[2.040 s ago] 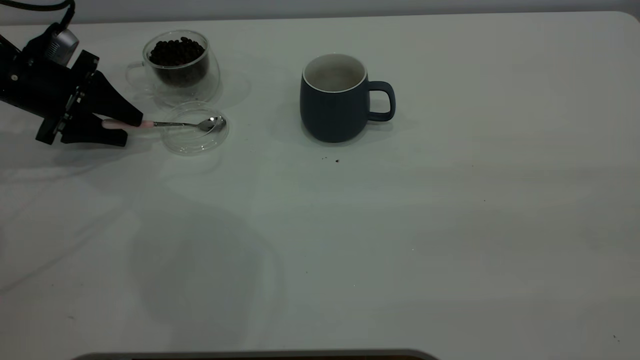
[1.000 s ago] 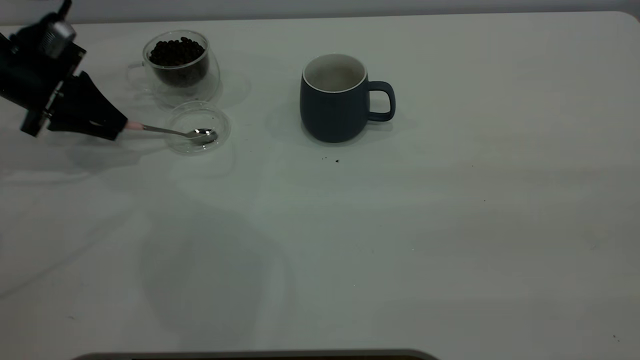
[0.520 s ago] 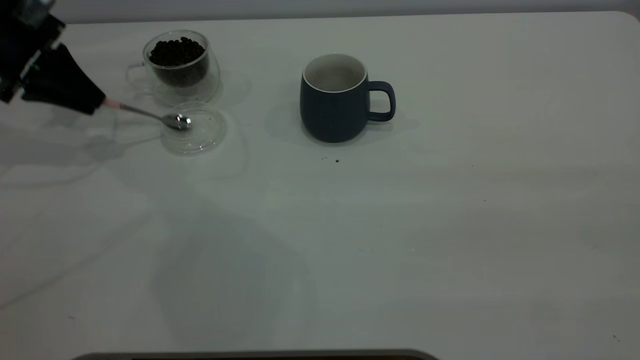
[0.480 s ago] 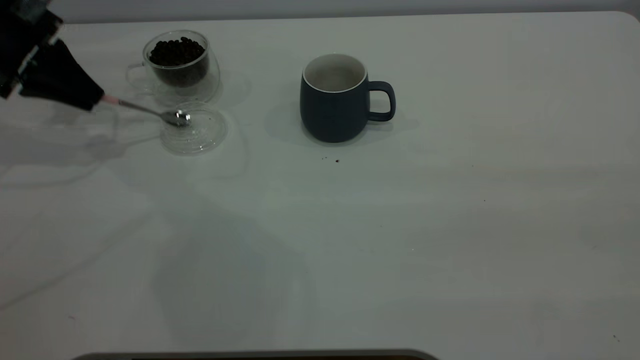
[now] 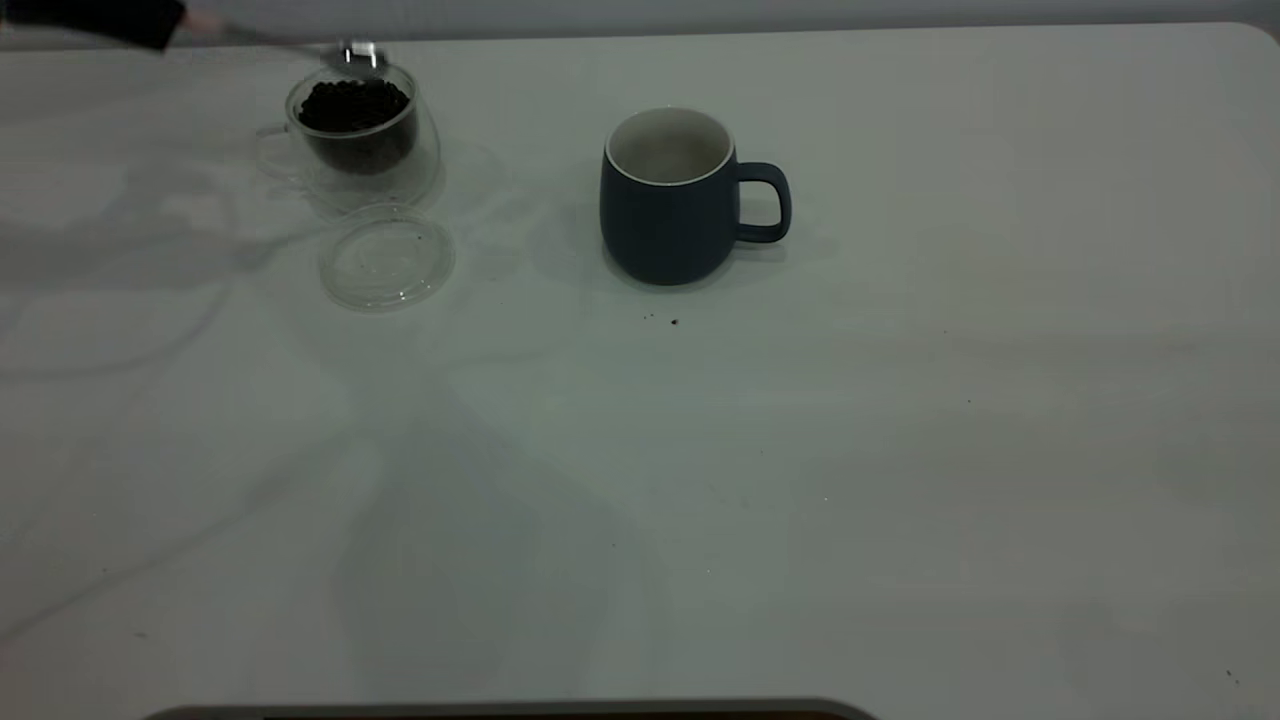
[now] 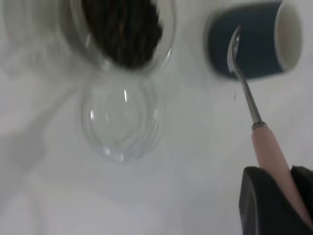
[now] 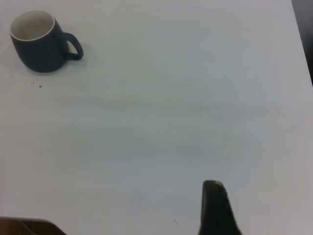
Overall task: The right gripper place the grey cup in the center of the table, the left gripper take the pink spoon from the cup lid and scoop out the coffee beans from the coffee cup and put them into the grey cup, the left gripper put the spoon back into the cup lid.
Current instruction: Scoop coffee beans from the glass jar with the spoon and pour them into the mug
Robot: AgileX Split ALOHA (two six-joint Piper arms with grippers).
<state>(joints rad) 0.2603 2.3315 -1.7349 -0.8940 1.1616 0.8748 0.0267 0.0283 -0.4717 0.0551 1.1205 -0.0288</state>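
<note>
The left tool point(image 5: 150, 25) was mostly cut off at the top left corner of the exterior view, only a dark tip showing. In its wrist view its black fingers point(image 6: 266, 205) were clamped on the pale handle of the pink spoon point(image 6: 254, 115). The spoon's metal bowl hung blurred just above the far rim of the coffee cup point(image 5: 360, 130), whose clear handle was hard to make out against the tabletop point(image 5: 800, 480). Coffee beans point(image 5: 352, 105) filled the cup; whether any lay in the spoon could not be told. The cup lid point(image 5: 386, 262) lay bare just in front of that cup. The grey cup point(image 5: 675, 195) stood upright well apart toward the middle, handle turned away from the glass cup. The right tool point(image 7: 217, 208) showed only one dark finger in its wrist view, but it was mostly open.
</note>
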